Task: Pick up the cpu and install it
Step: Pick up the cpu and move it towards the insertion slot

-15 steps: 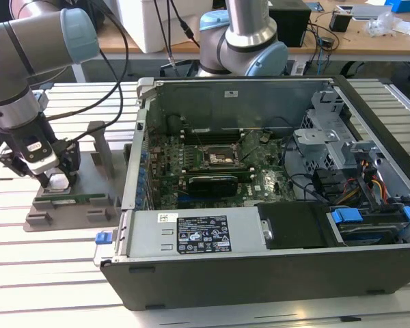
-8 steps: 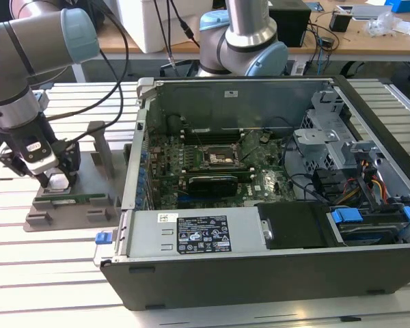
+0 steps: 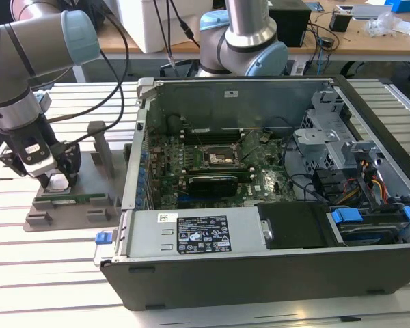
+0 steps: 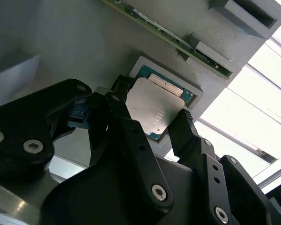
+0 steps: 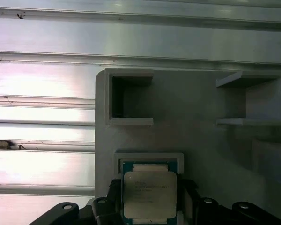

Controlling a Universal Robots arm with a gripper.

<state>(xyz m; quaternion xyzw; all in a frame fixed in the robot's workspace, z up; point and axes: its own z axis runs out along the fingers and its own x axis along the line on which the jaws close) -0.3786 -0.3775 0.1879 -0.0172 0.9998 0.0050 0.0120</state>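
I have the tool (image 3: 57,181) down on the gray holder (image 3: 68,209), set astride the cpu (image 4: 154,108). In both wrist views its black tips sit one at each side edge of the chip, right at the silver top. I cannot tell whether it is clenched on the chip or released.

The cpu lies flat in its shallow square pocket in the holder, green rim showing around the metal lid, directly under the tool.

Just in front of the tool in the exterior view, a long green memory stick (image 4: 168,35) stands on edge in a slot of the same holder. The holder rests on the slatted metal surface (image 3: 55,273).

Well apart from the tool, toward the exterior view's right, the open case (image 3: 260,273) lies on its side, with the socket (image 3: 222,158) on its board.
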